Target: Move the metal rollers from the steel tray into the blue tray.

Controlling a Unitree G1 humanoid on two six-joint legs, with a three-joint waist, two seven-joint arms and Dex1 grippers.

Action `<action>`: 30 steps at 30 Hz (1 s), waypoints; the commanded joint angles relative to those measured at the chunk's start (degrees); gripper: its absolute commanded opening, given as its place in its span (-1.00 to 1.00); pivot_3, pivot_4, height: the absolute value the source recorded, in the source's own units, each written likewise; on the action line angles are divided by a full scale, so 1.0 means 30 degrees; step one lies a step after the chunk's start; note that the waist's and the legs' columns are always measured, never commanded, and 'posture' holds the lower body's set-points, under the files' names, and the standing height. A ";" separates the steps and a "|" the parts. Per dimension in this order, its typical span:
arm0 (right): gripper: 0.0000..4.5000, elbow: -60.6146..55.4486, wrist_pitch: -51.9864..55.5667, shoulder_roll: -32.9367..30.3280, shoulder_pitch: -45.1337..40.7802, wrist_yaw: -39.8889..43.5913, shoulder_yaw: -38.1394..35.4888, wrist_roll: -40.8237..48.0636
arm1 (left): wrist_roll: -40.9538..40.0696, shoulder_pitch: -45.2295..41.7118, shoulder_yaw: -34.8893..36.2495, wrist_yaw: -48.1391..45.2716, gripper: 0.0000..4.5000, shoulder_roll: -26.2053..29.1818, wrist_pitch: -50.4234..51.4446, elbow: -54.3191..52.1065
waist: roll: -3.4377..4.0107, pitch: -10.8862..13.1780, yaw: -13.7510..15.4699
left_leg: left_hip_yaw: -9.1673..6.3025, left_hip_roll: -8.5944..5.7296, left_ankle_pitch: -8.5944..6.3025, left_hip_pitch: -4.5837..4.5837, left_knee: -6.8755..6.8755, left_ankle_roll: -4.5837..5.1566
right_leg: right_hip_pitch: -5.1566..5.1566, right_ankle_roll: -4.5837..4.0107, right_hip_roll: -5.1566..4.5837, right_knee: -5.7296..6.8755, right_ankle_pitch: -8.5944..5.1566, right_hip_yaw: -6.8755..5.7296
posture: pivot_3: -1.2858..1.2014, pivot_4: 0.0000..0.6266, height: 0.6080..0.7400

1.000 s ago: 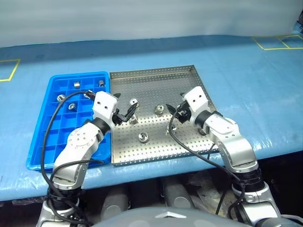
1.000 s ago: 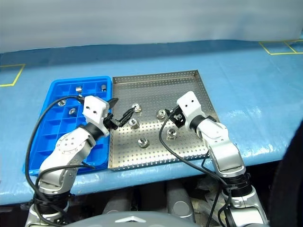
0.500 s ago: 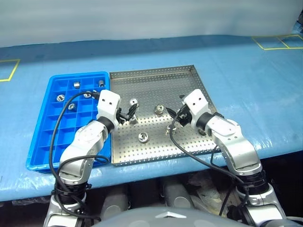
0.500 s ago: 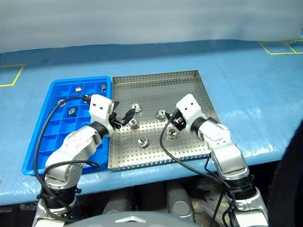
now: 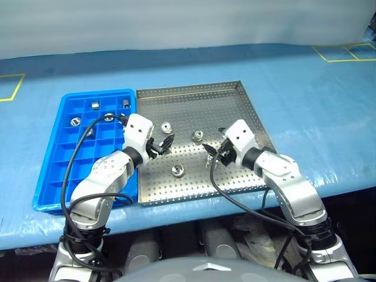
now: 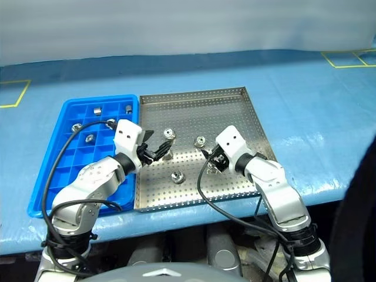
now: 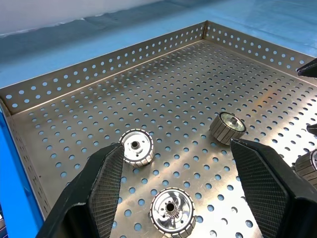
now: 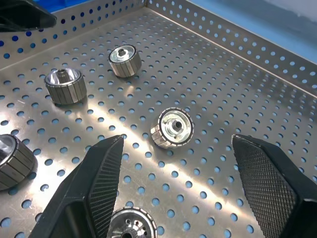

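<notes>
1. Blue tray (image 5: 59,170): sits at the left on the tabletop (image 5: 329,100), long edge against the steel tray. Six rollers lie in its compartments toward 12 o'clock; the rest of the grid is bare.
2. Left gripper (image 5: 166,143): jaws open and empty, hovering over the steel tray's 9 o'clock side. Over the last second it has tipped down, so one roller (image 7: 171,211) now lies between its fingers (image 7: 106,186) in the wrist view, another just beyond.
3. Steel tray (image 5: 194,94): five metal rollers (image 5: 177,171) remain, scattered around the centre, well apart from the rims.
4. Right gripper (image 5: 215,154): jaws wide open, empty, over the tray's 3 o'clock half; it has drawn back and lowered slightly toward a roller (image 8: 171,127).
5. Reading: both arms appear to be lining up picks; no roller is held, and transfer is roughly half done.
</notes>
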 commanded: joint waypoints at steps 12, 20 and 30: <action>0.64 -0.0073 -0.0406 0.1462 -0.0910 -0.1831 -0.0764 -0.0135 | 0.2800 -0.3373 -0.0913 0.3339 0.65 -0.2620 -0.0643 0.4541 | -0.0009 -0.0004 0.0178 | 0.0004 -0.0033 -0.0005 0.0001 0.0031 0.0011 | 0.0014 0.0035 -0.0007 -0.0007 0.0024 0.0024 | -0.12 -0.52 1.00; 0.64 -0.0089 -0.0653 0.1699 -0.0757 -0.2321 -0.0959 -0.0158 | 0.3697 -0.5410 -0.0649 0.4136 0.65 -0.3836 -0.1068 0.9253 | -0.0008 -0.0004 -0.0021 | 0.0010 -0.0029 -0.0008 -0.0002 0.0028 0.0015 | 0.0003 0.0035 -0.0002 -0.0005 0.0025 0.0037 | -0.13 -0.52 1.00; 0.64 0.0008 -0.0883 0.1826 -0.0794 -0.2616 -0.1029 -0.0130 | 0.3957 -0.6422 -0.0277 0.4071 0.65 -0.4445 -0.2476 1.2733 | -0.0008 -0.0005 -0.0065 | 0.0019 -0.0029 -0.0007 -0.0002 0.0030 0.0015 | 0.0000 0.0040 -0.0003 -0.0003 0.0028 0.0048 | -0.13 -0.52 1.00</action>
